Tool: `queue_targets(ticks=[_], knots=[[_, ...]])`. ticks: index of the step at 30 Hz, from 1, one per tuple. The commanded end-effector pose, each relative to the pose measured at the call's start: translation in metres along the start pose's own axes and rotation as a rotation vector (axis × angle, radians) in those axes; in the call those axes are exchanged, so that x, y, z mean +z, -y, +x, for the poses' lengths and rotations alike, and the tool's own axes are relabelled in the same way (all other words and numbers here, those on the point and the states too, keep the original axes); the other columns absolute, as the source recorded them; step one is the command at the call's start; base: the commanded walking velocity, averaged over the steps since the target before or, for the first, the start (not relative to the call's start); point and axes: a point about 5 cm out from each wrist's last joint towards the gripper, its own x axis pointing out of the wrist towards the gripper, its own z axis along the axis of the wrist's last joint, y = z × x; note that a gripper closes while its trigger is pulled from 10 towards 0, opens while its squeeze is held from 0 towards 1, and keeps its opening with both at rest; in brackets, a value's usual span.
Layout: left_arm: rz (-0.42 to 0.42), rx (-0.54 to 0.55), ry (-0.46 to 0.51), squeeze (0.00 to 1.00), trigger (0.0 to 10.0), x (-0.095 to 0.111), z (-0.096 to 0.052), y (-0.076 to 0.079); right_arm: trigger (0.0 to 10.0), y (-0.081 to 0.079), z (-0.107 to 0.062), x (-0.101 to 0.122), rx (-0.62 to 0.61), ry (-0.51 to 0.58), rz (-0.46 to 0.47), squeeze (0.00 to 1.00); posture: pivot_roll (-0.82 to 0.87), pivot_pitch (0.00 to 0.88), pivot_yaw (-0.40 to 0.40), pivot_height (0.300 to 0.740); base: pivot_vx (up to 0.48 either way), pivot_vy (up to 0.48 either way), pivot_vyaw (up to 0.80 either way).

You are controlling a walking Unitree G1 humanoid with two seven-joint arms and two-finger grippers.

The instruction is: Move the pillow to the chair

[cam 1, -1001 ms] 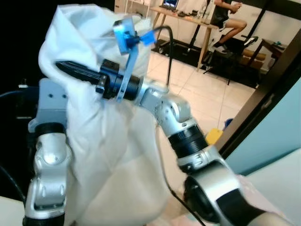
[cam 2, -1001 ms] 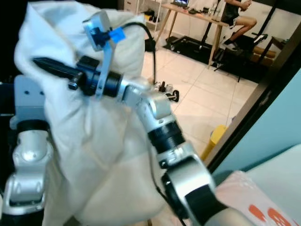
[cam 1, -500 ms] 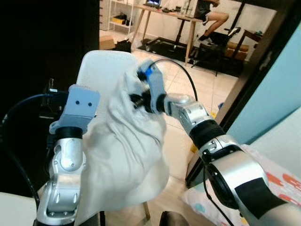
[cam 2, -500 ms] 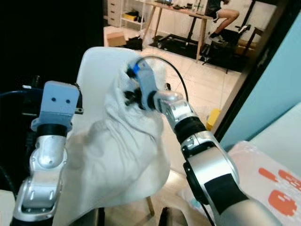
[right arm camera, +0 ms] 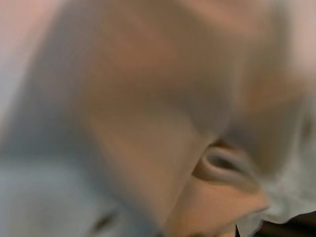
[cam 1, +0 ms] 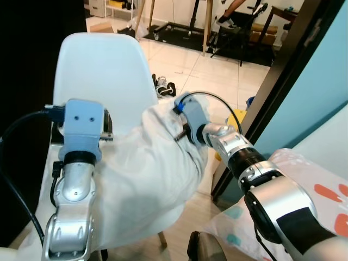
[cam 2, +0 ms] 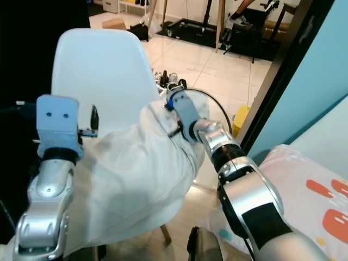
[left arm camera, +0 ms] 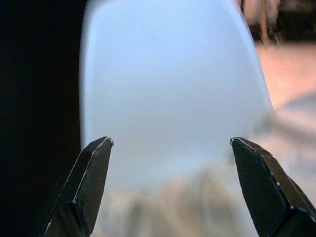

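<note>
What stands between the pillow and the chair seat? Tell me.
Nothing visible. The pillow already hangs over the white chair, in front of its backrest, with the right gripper pressed into its top edge. The seat itself is hidden under the pillow.

- Head views are bright and fairly sharp; daylight gleams on the tiled floor behind
- Far left falls into deep black shadow
- Left wrist view is soft, its chair back hazy
- Right wrist view is a heavy blur
</note>
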Motion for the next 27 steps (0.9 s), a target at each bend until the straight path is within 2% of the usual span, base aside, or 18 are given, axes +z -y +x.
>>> queue_targets(ticks=[1, 2, 3, 5, 6, 7, 8, 9, 10, 12, 16, 19, 21, 22, 23, 24, 25, 27], knots=[[-0.048, -0.027, -0.049, 0.0, 10.0, -0.005, -0.004, 0.0, 10.0, -0.009, 0.004, -0.014, 0.055, -0.059, 0.007, 0.0, 0.12, 0.108, -0.174, 0.496, 0.0, 0.0, 0.0], [-0.129, -0.036, -0.174, 0.0, 10.0, -0.022, -0.01, -0.004, 10.0, -0.01, 0.003, -0.018, 0.076, -0.076, 0.006, 0.0, 0.12, 0.11, -0.173, 0.491, 0.0, 0.0, 0.0], [-0.129, -0.036, -0.174, 0.0, 10.0, -0.022, -0.01, -0.004, 10.0, -0.01, 0.003, -0.018, 0.076, -0.076, 0.006, 0.0, 0.12, 0.11, -0.173, 0.491, 0.0, 0.0, 0.0], [-0.318, 0.056, -0.419, 0.0, 10.0, -0.059, -0.031, -0.02, 10.0, -0.006, 0.001, -0.024, 0.077, -0.096, 0.012, 0.0, 0.11, 0.109, -0.168, 0.481, 0.0, 0.0, 0.0], [-0.318, 0.056, -0.419, 0.0, 10.0, -0.059, -0.031, -0.02, 10.0, -0.006, 0.001, -0.024, 0.077, -0.096, 0.012, 0.0, 0.11, 0.109, -0.168, 0.481, 0.0, 0.0, 0.0], [-0.367, 0.115, -0.501, 0.0, 10.0, -0.072, -0.042, -0.028, 10.0, -0.002, -0.001, -0.026, 0.068, -0.104, 0.012, 0.0, 0.11, 0.105, -0.166, 0.476, 0.0, 0.0, 0.0], [-0.367, 0.115, -0.501, 0.0, 10.0, -0.072, -0.042, -0.028, 10.0, -0.002, -0.001, -0.026, 0.068, -0.104, 0.012, 0.0, 0.11, 0.105, -0.166, 0.476, 0.0, 0.0, 0.0], [-0.351, 0.147, -0.559, 0.0, 10.0, -0.08, -0.051, -0.035, 10.0, 0.001, -0.002, -0.028, 0.056, -0.109, 0.011, 0.0, 0.1, 0.105, -0.166, 0.471, 0.0, 0.0, 0.0], [-0.351, 0.147, -0.559, 0.0, 10.0, -0.08, -0.051, -0.035, 10.0, 0.001, -0.002, -0.028, 0.056, -0.109, 0.011, 0.0, 0.1, 0.105, -0.166, 0.471, 0.0, 0.0, 0.0], [-0.254, 0.19, -0.635, 0.0, 10.0, -0.087, -0.066, -0.046, 10.0, 0.008, -0.006, -0.029, 0.032, -0.113, 0.008, 0.0, 0.11, 0.098, -0.163, 0.461, 0.0, 0.0, 0.0], [-0.184, 0.197, -0.692, 0.0, 10.0, -0.096, -0.073, -0.051, 10.0, 0.01, -0.007, -0.029, 0.018, -0.116, 0.003, 0.0, 0.11, 0.093, -0.163, 0.446, 0.0, 0.0, 0.0], [-0.185, 0.171, -0.748, 0.0, 10.0, -0.112, -0.078, -0.047, 10.0, 0.009, -0.006, -0.027, 0.019, -0.108, 0.007, 0.0, 0.11, 0.091, -0.162, 0.436, 0.0, 0.0, 0.0], [-0.185, 0.171, -0.748, 0.0, 10.0, -0.112, -0.078, -0.047, 10.0, 0.009, -0.006, -0.027, 0.019, -0.108, 0.007, 0.0, 0.11, 0.091, -0.162, 0.436, 0.0, 0.0, 0.0], [-0.227, 0.123, -0.754, 0.0, 10.0, -0.122, -0.077, -0.041, 10.0, 0.009, -0.006, -0.025, 0.017, -0.102, 0.003, 0.0, 0.1, 0.09, -0.163, 0.436, 0.0, 0.0, 0.0], [-0.227, 0.123, -0.754, 0.0, 10.0, -0.122, -0.077, -0.041, 10.0, 0.009, -0.006, -0.025, 0.017, -0.102, 0.003, 0.0, 0.1, 0.09, -0.163, 0.436, 0.0, 0.0, 0.0], [-0.255, 0.072, -0.757, 0.0, 10.0, -0.13, -0.075, -0.034, 10.0, 0.01, -0.006, -0.024, 0.014, -0.096, -0.002, 0.0, 0.1, 0.088, -0.164, 0.436, 0.0, 0.0, 0.0], [-0.289, 0.028, -0.74, 0.0, 4.6, -0.136, -0.072, -0.03, 10.0, 0.012, -0.007, -0.022, 0.01, -0.086, 0.001, 0.0, 0.09, 0.088, -0.159, 0.436, 0.0, 0.0, 0.0], [-0.321, -0.007, -0.739, 0.0, 4.6, -0.145, -0.071, -0.028, 10.0, 0.013, -0.008, -0.02, 0.002, -0.076, 0.005, 0.0, 0.09, 0.087, -0.158, 0.436, 0.0, 0.0, 0.0]])
